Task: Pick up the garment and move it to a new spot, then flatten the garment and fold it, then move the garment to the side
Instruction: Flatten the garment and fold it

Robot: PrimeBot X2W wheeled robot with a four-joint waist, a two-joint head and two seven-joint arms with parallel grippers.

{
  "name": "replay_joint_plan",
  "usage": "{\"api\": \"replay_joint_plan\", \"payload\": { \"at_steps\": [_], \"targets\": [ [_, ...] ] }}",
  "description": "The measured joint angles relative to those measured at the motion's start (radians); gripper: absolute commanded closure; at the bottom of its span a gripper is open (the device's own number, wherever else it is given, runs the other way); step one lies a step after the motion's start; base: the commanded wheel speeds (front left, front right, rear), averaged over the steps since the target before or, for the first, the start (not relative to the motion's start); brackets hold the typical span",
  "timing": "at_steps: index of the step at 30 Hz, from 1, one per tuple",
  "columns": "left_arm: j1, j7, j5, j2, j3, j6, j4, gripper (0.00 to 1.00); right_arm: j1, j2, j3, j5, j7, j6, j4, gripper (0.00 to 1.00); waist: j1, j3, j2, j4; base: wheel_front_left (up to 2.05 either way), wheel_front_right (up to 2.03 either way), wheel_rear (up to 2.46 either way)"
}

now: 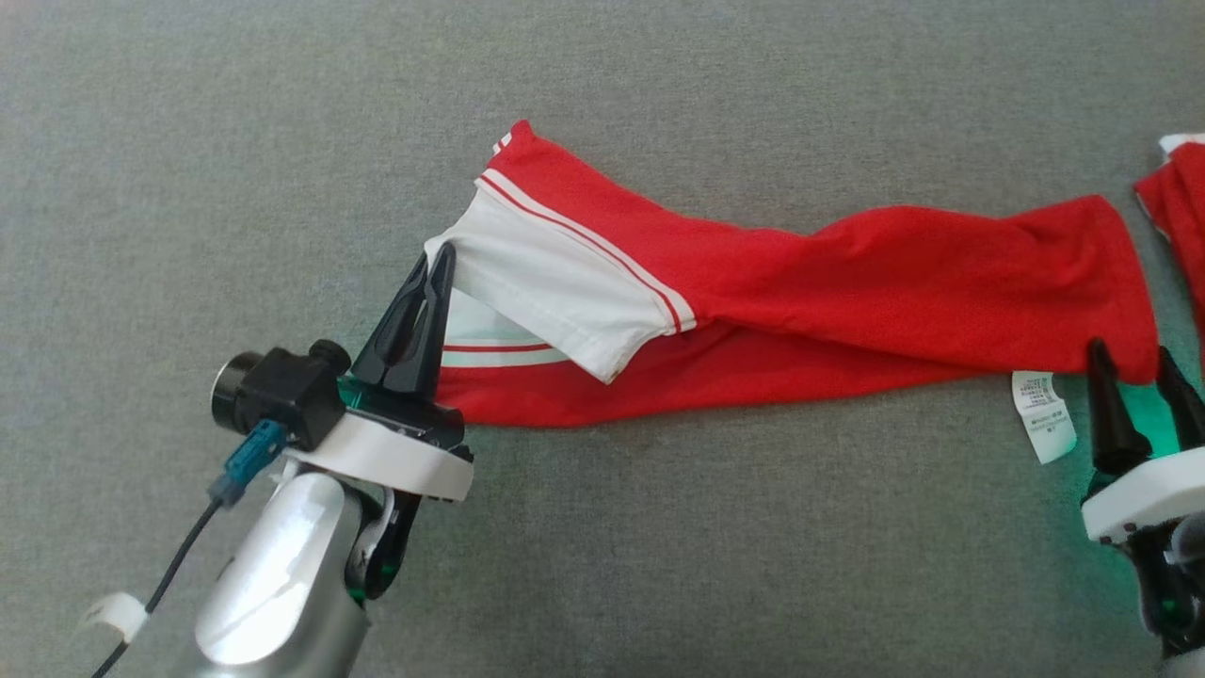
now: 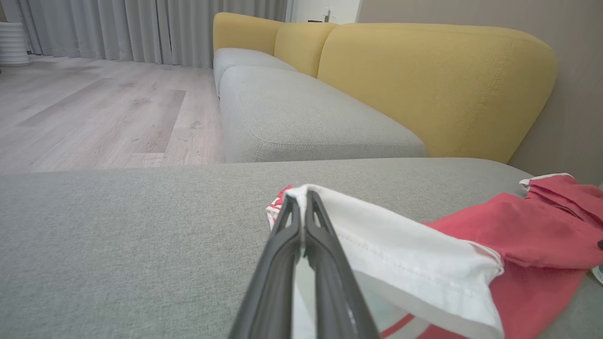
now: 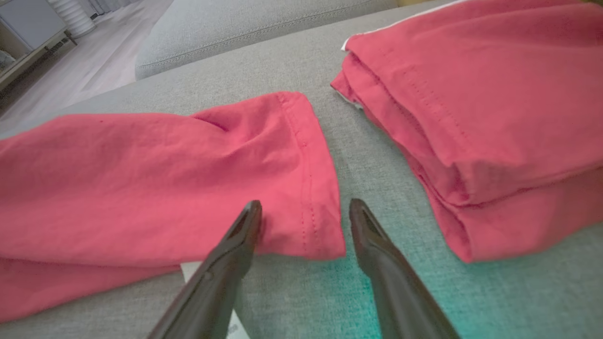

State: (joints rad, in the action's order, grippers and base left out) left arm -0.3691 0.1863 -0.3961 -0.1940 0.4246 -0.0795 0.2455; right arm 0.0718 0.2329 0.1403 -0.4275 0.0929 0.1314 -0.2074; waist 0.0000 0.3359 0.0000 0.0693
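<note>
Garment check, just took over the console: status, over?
Left end effector shut on garment, white edge. Right end effector open, straddling its red hem corner. Folded red pile close on the right, apart from it.

Head view: high, steeply down on grey cushion [image 1: 659,565], mid-range. Left wrist view: low, close behind left pincer [image 2: 301,195], facing along yellow sofa [image 2: 424,84]. Right wrist view: near, angled down. All three share the garment [image 1: 847,273].
</note>
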Motion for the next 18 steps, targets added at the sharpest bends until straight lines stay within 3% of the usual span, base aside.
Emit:
{"api": "replay_joint_plan", "payload": {
  "at_steps": [2,3,7,14,18],
  "targets": [
    [-0.004,0.0,0.0,0.0,0.001,0.0,0.0,1.0,0.006,0.006,-0.005,-0.01,0.0,0.0,-0.016,0.8,0.0,0.004,0.0,0.005,0.0,0.0,0.0],
    [-0.006,0.0,0.0,0.0,0.001,0.0,0.0,1.0,0.006,0.007,-0.006,-0.013,0.0,0.0,-0.022,1.0,0.0,0.005,0.0,0.008,0.0,0.0,0.0],
    [-0.015,0.0,0.0,-0.002,0.001,0.0,0.0,1.0,0.0,0.008,-0.001,-0.033,0.005,0.0,-0.015,1.0,0.0,0.004,0.0,0.017,0.0,0.0,0.0],
    [-0.04,-0.001,-0.01,-0.025,0.002,-0.01,-0.007,1.0,0.001,0.024,0.038,-0.052,0.008,0.0,0.114,1.0,-0.0001,0.011,0.0,0.017,0.0,0.0,0.0],
    [-0.167,-0.032,-0.045,-0.043,-0.002,-0.027,-0.031,1.0,0.06,0.034,0.047,-0.065,0.101,0.0,0.202,1.0,0.0,0.038,0.0,0.019,0.0,0.0,0.0]
  ]
}}
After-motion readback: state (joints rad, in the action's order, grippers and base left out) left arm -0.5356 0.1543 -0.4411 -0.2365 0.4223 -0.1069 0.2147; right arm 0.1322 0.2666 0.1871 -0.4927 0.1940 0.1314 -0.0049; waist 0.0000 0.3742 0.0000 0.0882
